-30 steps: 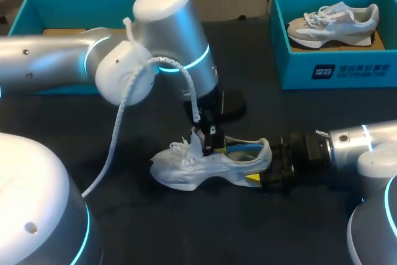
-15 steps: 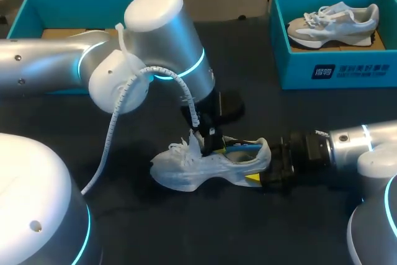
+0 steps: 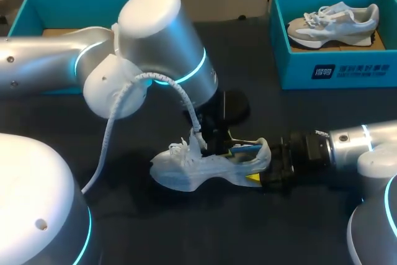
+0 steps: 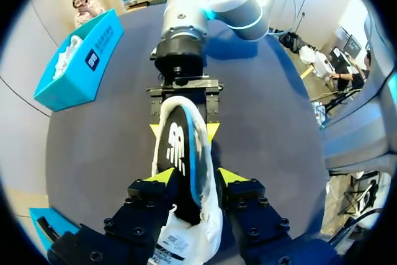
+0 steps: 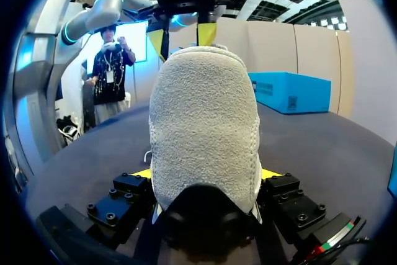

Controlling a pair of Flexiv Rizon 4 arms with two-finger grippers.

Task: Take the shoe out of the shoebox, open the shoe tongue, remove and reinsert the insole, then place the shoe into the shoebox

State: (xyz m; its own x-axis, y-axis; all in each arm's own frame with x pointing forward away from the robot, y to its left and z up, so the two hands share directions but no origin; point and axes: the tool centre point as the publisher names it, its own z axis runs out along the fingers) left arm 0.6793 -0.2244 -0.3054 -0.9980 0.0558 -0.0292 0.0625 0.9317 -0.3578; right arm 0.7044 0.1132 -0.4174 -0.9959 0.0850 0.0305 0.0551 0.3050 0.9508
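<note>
A white shoe (image 3: 198,167) lies on the dark table, toe to the left. My right gripper (image 3: 259,176) is shut on its heel, a yellow tip on each side; in the right wrist view the grey heel (image 5: 205,128) fills the space between the fingers (image 5: 142,174). My left gripper (image 3: 214,142) hangs over the shoe's opening, just behind the laces. In the left wrist view its fingers (image 4: 162,177) stand apart on either side of the shoe's throat, open. The dark insole (image 4: 177,147) with a blue edge lies inside the shoe, and the white tongue (image 4: 183,240) is bent back towards the left gripper.
At the back right, a blue shoebox (image 3: 335,69) holds a second grey-white shoe (image 3: 332,22). Another blue box (image 3: 34,7) stands at the back left, partly behind my left arm. The left arm's white cable (image 3: 111,134) hangs beside the shoe.
The left gripper's fingers have spread apart over the shoe's opening, and the left arm has shifted slightly. Shoe and right arm have stayed in place.
</note>
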